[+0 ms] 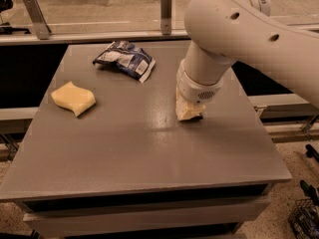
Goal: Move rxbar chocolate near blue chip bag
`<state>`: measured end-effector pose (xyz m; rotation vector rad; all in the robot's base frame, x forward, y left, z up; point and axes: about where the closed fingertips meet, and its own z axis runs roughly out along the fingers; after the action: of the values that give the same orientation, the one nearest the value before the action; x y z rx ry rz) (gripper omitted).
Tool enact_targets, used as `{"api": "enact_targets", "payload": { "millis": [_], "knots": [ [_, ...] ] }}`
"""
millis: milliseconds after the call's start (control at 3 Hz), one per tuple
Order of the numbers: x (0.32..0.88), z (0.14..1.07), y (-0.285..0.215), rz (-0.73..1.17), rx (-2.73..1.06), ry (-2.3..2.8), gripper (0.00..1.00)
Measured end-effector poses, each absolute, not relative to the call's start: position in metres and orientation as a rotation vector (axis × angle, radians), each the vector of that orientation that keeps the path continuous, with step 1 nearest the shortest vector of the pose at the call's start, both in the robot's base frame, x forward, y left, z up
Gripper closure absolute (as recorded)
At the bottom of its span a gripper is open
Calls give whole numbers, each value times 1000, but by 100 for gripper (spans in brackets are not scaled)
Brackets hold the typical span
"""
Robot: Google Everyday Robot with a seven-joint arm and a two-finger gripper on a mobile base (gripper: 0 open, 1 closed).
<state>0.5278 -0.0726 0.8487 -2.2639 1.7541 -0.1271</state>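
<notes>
The blue chip bag point(124, 59) lies crumpled at the back of the grey table point(149, 153), left of centre. My gripper point(188, 111) hangs from the big white arm and is down at the table surface right of centre, well to the right and in front of the bag. The rxbar chocolate is hidden. Only a thin dark sliver shows at the gripper's lower right edge, and I cannot tell whether that is the bar.
A yellow wavy sponge point(73, 98) lies on the left part of the table. A rail with metal posts point(166, 5) runs behind the table. The table's right edge is close to the arm.
</notes>
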Motion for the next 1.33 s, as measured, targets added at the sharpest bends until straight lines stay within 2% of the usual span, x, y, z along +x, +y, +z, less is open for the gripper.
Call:
{"api": "enact_targets", "payload": {
  "millis": [333,667,1000,1333],
  "knots": [
    [529,851,-76,-147,-2263,1741,100],
    [529,851,-77,-149,-2263,1740,100],
    [529,852,-72,-168,-2289,1735,97],
    [529,852,-73,-169,-2302,1747,79]
  ]
}}
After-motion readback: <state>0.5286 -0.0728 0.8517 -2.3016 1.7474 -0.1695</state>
